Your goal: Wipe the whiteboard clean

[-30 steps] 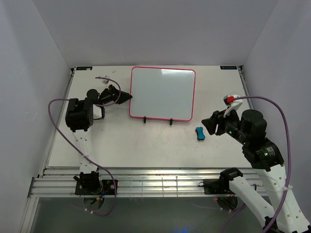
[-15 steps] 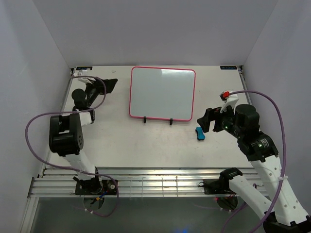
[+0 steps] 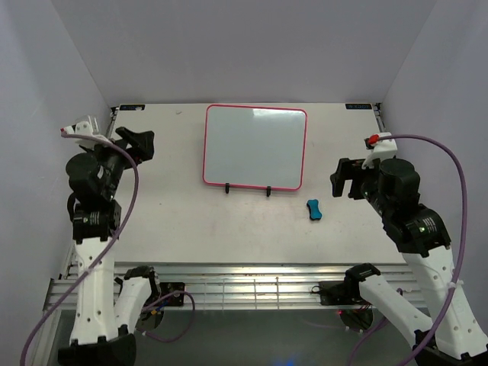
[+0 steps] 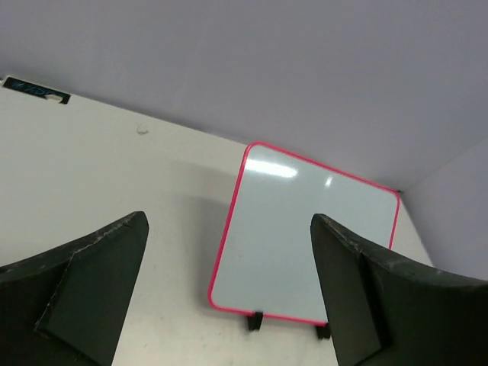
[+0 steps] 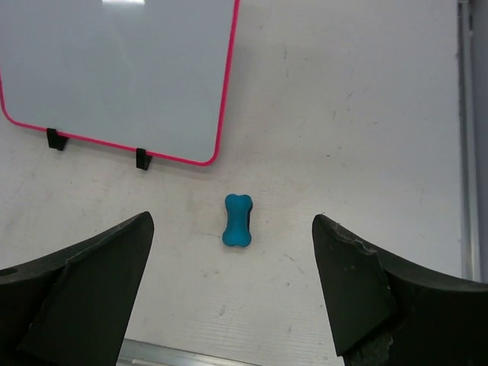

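The whiteboard [image 3: 255, 147] with its pink-red frame leans on a black wire stand [image 3: 227, 187] at the table's middle back; its white face shows no marks. It also shows in the left wrist view as the whiteboard [image 4: 305, 236] and in the right wrist view as the whiteboard [image 5: 114, 69]. A small blue bone-shaped eraser [image 3: 313, 209] lies loose on the table right of the board's front corner, seen as the eraser [image 5: 238, 219] below my right gripper [image 5: 232, 221]. That right gripper [image 3: 347, 178] hangs open and empty above it. My left gripper [image 3: 133, 141] is open, raised at the far left, left gripper [image 4: 229, 221] facing the board.
White walls close in the table on three sides. A metal rail [image 3: 229, 274] runs along the near edge by the arm bases. A purple cable [image 3: 450, 183] loops over the right arm, another along the left arm [image 3: 126, 191].
The left arm swung back from beside the board to the far left and rose. The right gripper opened wide and shifted away from the eraser, which stayed in place.
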